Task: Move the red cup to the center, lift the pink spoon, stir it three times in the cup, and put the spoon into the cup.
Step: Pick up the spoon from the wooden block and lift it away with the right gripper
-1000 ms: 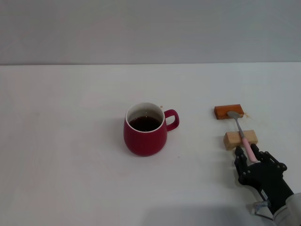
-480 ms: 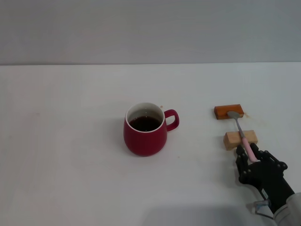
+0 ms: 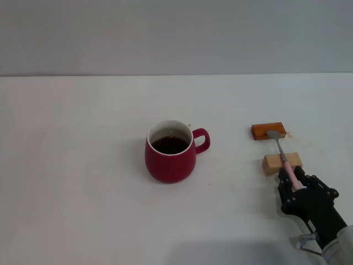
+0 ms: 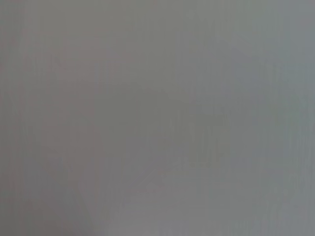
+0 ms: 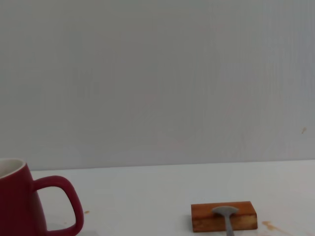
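Red cup [image 3: 170, 152]: stood upright near the middle of the white table [image 3: 83, 165], dark liquid inside, loop handle pointing toward the robot's right.

Pink spoon [image 3: 282, 154]: lay well to the right of the cup, grey bowl resting on the orange-brown block [image 3: 268, 131], neck crossing the light wooden block [image 3: 282, 163], pink handle end reaching in among the black fingers.

Right gripper [image 3: 295, 182]: low at the near right of the table, fingers closed around the spoon's handle end.

Left gripper: not visible; its wrist camera showed only plain grey.
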`<state>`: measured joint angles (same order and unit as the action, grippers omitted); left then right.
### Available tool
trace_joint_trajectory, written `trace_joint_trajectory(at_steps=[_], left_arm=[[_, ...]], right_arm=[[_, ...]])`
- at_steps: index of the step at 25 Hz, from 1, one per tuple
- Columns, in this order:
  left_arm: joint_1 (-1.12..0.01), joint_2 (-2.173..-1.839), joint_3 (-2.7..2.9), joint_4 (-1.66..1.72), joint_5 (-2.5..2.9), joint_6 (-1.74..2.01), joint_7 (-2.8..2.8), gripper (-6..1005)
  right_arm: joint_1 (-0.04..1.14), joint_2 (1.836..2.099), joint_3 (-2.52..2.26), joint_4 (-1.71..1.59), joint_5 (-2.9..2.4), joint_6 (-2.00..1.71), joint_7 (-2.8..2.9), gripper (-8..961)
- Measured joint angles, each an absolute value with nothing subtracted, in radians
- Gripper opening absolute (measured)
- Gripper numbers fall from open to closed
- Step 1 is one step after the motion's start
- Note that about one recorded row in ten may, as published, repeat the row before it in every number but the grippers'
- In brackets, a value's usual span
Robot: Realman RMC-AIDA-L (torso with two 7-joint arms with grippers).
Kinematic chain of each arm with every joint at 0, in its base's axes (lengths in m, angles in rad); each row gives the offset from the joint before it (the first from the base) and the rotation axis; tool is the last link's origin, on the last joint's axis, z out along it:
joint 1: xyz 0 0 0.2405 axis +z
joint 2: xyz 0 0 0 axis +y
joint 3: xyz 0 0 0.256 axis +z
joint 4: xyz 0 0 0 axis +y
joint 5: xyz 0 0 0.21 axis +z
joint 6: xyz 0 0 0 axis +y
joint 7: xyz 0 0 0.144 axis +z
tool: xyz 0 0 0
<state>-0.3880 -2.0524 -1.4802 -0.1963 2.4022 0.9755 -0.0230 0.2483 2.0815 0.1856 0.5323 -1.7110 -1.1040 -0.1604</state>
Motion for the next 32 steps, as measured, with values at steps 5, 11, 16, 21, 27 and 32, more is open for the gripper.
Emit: trace_joint_trajectory(at_steps=[5, 11, 16, 21, 27, 32], left_arm=[[-0.387, -2.052, -1.483, -0.196, 2.402, 0.976, -0.023, 845], [-0.385, -2.052, -1.483, -0.196, 2.402, 0.975, -0.023, 844], [-0.385, -2.052, -1.483, -0.196, 2.402, 0.975, -0.023, 844], [-0.385, -2.052, -1.482, -0.196, 2.402, 0.975, -0.023, 845], [-0.385, -2.054, -1.481, -0.196, 2.402, 0.976, -0.023, 846], [-0.384, -2.054, -1.48, -0.196, 2.402, 0.983, -0.023, 846]], right_arm=[[0.248, 2.082, 0.186, 0.534, -1.711, -1.106, -0.162, 268], [0.249, 2.082, 0.186, 0.534, -1.711, -1.106, -0.162, 255], [0.248, 2.081, 0.185, 0.534, -1.71, -1.106, -0.163, 252], [0.247, 2.082, 0.184, 0.534, -1.71, -1.104, -0.163, 249], [0.247, 2.082, 0.183, 0.534, -1.71, -1.105, -0.163, 245], [0.247, 2.082, 0.184, 0.534, -1.71, -1.103, -0.163, 238]])
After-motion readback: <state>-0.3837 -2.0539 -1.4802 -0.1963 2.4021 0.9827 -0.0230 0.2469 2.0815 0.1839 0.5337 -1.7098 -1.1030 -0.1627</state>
